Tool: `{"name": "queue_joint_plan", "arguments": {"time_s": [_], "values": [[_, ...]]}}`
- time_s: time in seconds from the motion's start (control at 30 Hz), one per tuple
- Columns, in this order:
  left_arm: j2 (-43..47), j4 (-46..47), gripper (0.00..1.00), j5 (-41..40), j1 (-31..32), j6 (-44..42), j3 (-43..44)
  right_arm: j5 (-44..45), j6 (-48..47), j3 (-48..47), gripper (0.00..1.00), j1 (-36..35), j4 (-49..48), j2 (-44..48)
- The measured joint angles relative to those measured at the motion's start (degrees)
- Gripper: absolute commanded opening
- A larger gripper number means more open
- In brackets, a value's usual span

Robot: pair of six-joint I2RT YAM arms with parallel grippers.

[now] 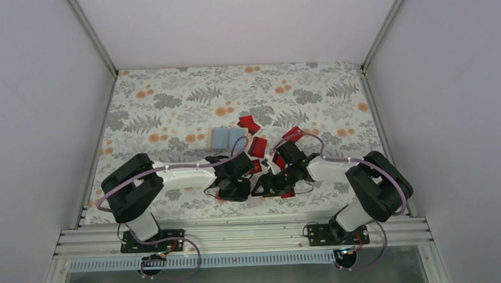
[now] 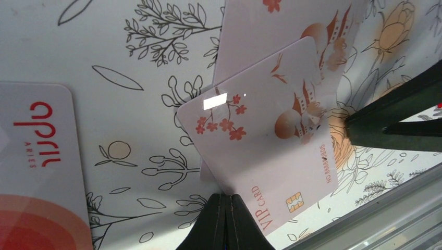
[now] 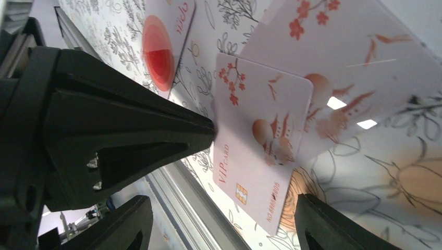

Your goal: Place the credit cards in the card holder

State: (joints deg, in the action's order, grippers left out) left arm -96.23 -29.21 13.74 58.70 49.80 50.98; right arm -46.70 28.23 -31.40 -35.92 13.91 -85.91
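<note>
A pale pinkish VIP card point(image 2: 260, 151), printed with red blossoms and a pagoda and carrying a gold chip, sits close to the near edge of the table, lying partly over a second pale card point(image 2: 271, 31) with the same print. The left gripper point(image 2: 225, 200) has its two fingers pressed together on the edge of the VIP card beside the lettering, so the card is pinched between them. The right gripper point(image 3: 223, 208) has its fingers spread wide, one on each side of the chip end of the same card and holding nothing. In the left wrist view one of its fingers point(image 2: 388, 127) points at the opposite edge of the card, its tip right at that edge; whether it touches cannot be told.

A white card with a red circle point(image 2: 36, 156) and red lettering lies flat a little apart from these two.

The card holder point(image 1: 225, 138) lies open farther out on the table, beyond both grippers, its light blue lining facing up. Red cards point(image 1: 258, 146) are scattered just to its right and between it and the grippers, some overlapping.

Everything rests on a floral tablecloth point(image 1: 169, 100) with grey leaves and orange blooms. A metal rail point(image 2: 396, 208) runs along the near edge, just beside the pinched card. Both arms bend inward so that the grippers meet near the middle of that edge
</note>
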Motion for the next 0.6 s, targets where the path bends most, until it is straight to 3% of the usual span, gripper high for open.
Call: {"name": "queue_joint_plan", "arguments": {"time_s": [0.6], "values": [[4.8, 14.0, 0.02, 4.6, -2.1, 0.2, -10.0, -6.3, 4.5, 0.2, 0.7, 0.3, -6.4, -3.7]]}}
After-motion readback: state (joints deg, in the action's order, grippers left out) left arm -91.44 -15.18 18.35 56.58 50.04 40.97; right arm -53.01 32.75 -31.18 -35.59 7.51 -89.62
